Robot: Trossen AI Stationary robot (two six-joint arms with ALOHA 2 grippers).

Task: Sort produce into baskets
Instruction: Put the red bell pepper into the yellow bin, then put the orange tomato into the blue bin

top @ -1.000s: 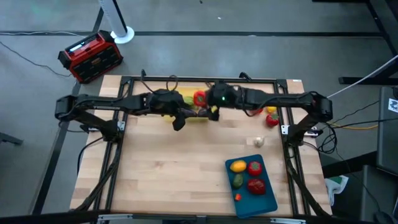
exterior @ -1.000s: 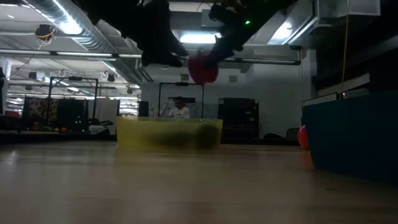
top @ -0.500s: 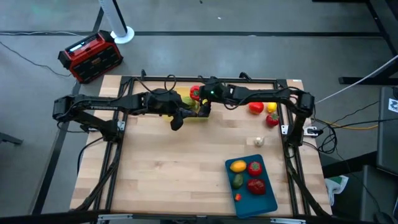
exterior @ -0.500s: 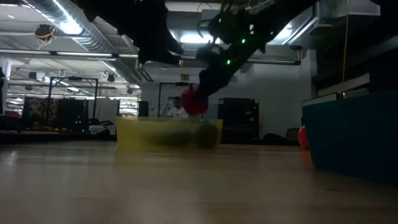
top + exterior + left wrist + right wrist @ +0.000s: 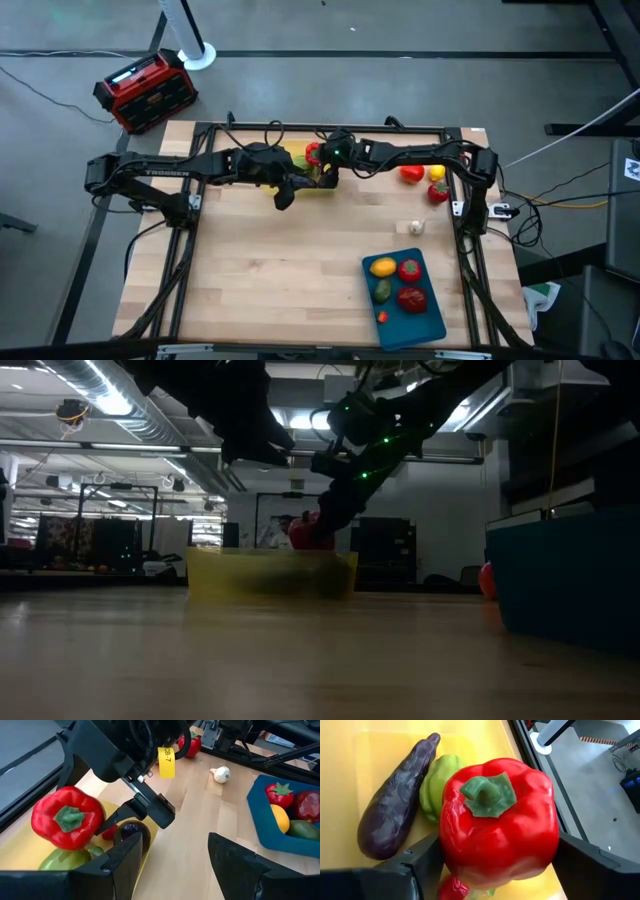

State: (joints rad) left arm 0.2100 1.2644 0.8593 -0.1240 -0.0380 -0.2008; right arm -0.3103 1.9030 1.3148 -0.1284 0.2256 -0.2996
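Overhead, right gripper clamped on a glossy red toy bell pepper with a green stem, held low over the translucent yellow rectangular tray at the table's far edge. Inside that tray, under the pepper: a wrinkled purple toy eggplant lying just beside a pale green toy pepper (also a small red piece, too hidden to name). Left gripper poised beside the tray's near edge, fingers partly open around nothing. Farther right on the pale wooden tabletop, a white toy garlic bulb lying loose, well apart from the tray. Near the front right, a teal-blue rectangular tray loaded with a yellow lemon, red tomatoes and a green piece.
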